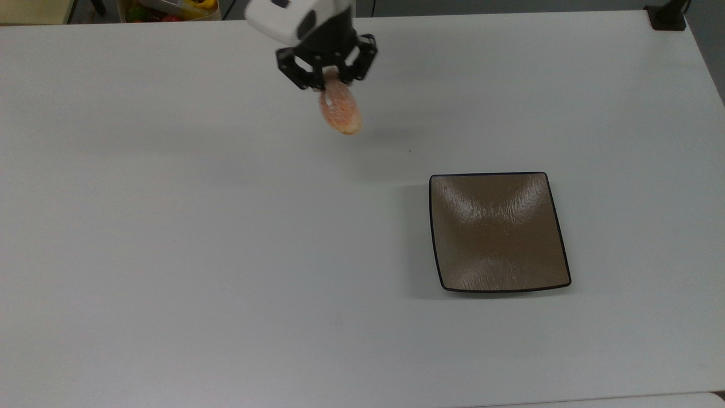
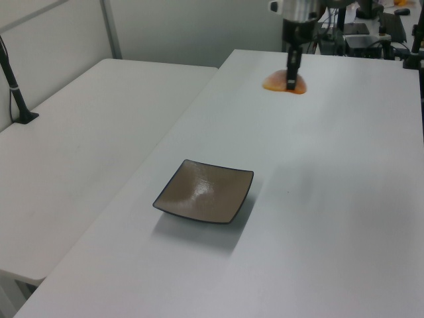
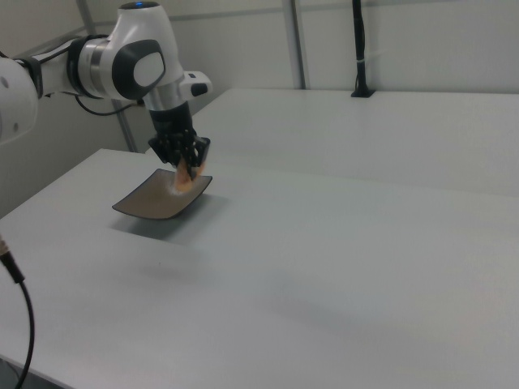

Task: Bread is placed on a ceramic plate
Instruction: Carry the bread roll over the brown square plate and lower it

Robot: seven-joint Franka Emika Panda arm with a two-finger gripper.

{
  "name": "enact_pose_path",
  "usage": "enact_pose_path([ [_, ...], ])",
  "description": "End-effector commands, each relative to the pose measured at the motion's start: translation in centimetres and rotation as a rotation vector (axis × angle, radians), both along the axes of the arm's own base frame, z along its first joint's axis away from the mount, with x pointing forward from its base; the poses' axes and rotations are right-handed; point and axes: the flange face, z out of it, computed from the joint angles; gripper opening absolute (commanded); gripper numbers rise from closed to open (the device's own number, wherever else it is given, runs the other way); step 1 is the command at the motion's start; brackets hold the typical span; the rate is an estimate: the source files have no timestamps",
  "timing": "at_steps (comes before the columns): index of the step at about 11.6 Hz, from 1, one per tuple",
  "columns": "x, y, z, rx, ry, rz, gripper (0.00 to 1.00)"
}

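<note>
gripper clenched on one end of the bread, roll hanging clear above the table | ceramic plate bare, flat on table | bread well apart from plate, off its upper-left corner in the top view

In the top view the robot arm is cut off by the top edge, the gripper hides the top end of the bread, and the tabletop runs past the left edge.
</note>
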Motion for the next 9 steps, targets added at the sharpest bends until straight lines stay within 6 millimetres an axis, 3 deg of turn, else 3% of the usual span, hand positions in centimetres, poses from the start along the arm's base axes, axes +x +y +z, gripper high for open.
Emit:
enact_pose_path([
  [1, 3.5, 7.2, -1.4, 0.041, -0.029, 0.0, 0.16],
  [3, 5.1, 11.4, -3.5, 0.094, -0.141, -0.03, 0.18],
  [5, 6.2, 15.4, -6.8, 0.132, -0.223, -0.026, 0.18],
  [9, 6.6, 20.8, -12.1, 0.172, -0.31, 0.014, 0.21],
])
